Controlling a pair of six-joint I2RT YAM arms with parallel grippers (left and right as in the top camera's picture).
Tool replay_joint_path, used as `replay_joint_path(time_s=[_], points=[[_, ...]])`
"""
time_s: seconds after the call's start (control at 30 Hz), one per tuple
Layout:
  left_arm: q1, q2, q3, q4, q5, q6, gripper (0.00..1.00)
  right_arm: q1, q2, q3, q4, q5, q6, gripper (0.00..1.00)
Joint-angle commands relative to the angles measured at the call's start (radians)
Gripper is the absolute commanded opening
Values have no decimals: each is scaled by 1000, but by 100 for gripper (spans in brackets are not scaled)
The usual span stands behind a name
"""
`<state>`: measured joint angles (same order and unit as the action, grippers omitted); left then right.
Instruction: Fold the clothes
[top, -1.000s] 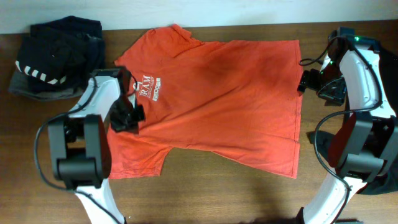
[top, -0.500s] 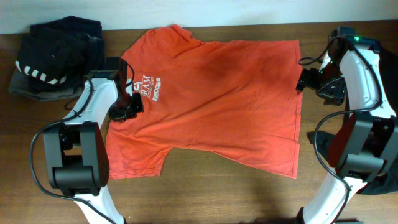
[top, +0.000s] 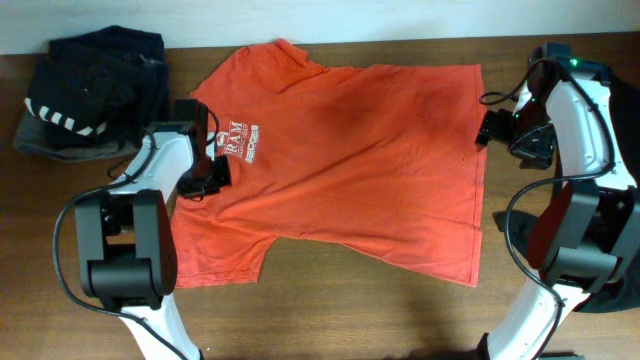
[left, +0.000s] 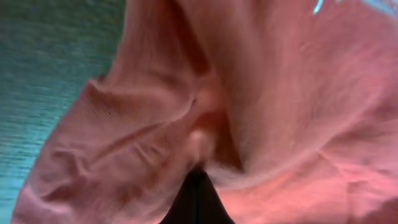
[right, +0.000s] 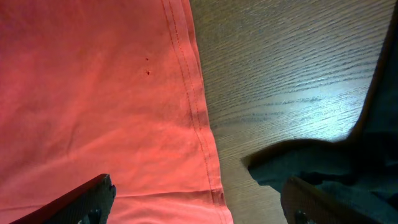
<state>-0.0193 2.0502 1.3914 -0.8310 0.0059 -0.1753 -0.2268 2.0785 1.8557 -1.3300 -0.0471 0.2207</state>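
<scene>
- The orange-red short-sleeved cotton T-shirt (left: 280, 112) is so close to the left wrist camera that it blurs. Of the left gripper (left: 196, 200) only a dark wedge shows at the bottom edge.
- From overhead, the left arm covers the shirt's neck area and the start of the small white chest logo (top: 242, 141), which reads only "RAM".
- The right wrist view cuts off both fingers at its bottom corners.
- The left arm reaches onto the shirt's chest from the left. Its jaws are clenched on a pinch of the T-shirt, and creases run in toward the tips.
- The right arm curves in from the right edge. The right gripper (right: 198, 185) hangs over the stitched hem with its fingers spread wide, grasping nothing.
- The T-shirt lies spread flat, logo side up, in the middle of the brown wooden table (top: 400, 320). Its hem faces the right arm, and one sleeve points to each long edge.
- A dark folded pile with white stripes (top: 85, 90) sits at the far left corner.
</scene>
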Motion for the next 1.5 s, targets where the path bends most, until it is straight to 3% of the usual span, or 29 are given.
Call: replay_joint_path(time_s=[0.0,0.13,0.8,0.97,1.07,1.27,1.47], points=[[5,21,-64,26,-27,20,0,-2,-30,13,0,-6,-8,90],[5,21,-97,26,-20,19,0,-2,-30,13,-1,-6,-8,90],[4,21,-101,-309,-9,-110,1,-2,-30,13,-2,-6,-8,90],[4,19,-101,-360,-50,-130,0,-2,-30,13,-8,-5,-20,90],[4,9,-101,-415,-129,-207,0,-2,-30,13,-15,-1,-30,90],[4,-82,-101,-442,-164,-303,0,-3,-29,13,-7,6,-30,91],[-6,-259,-101,-412,-205,-306,0,-3,-29,13,12,6,-3,88]])
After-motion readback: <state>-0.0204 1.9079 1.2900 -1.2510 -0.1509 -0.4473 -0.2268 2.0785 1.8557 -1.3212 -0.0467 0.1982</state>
